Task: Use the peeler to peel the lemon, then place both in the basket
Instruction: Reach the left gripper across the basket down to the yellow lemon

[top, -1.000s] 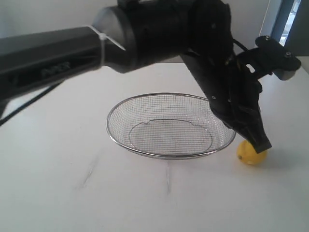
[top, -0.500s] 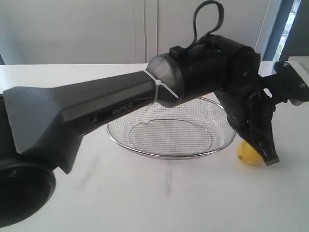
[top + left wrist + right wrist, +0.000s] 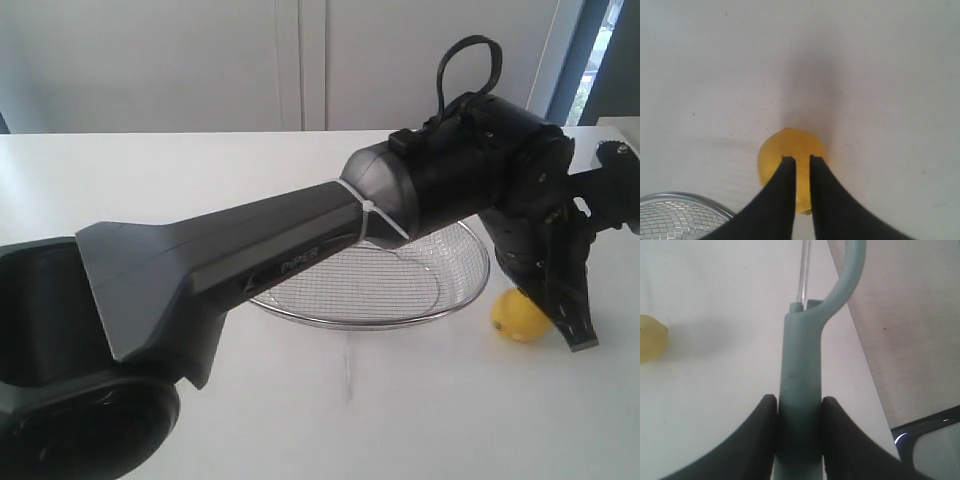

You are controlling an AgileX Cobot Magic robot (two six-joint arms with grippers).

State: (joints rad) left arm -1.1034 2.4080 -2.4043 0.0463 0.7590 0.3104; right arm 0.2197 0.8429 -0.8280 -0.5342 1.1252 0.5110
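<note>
The left gripper (image 3: 801, 159) was held barely parted over the small, bright yellow oval lemon (image 3: 790, 142).
Nothing was caught between its jaws, and whether the tips touched the skin could not be judged. The fruit lay on the white tabletop (image 3: 150, 170) just beside the shallow silver wire-mesh basket (image 3: 380, 322); the slim pale teal-green peeler (image 3: 799, 365) was clamped in the right gripper (image 3: 799, 400). Were so narrow a claw pressed down, the round lemon would likely be nudged and rolled away.

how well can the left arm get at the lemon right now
Likely yes: the left gripper is right at the lemon, nothing between, basket off to one side, though jaws barely apart.
</note>
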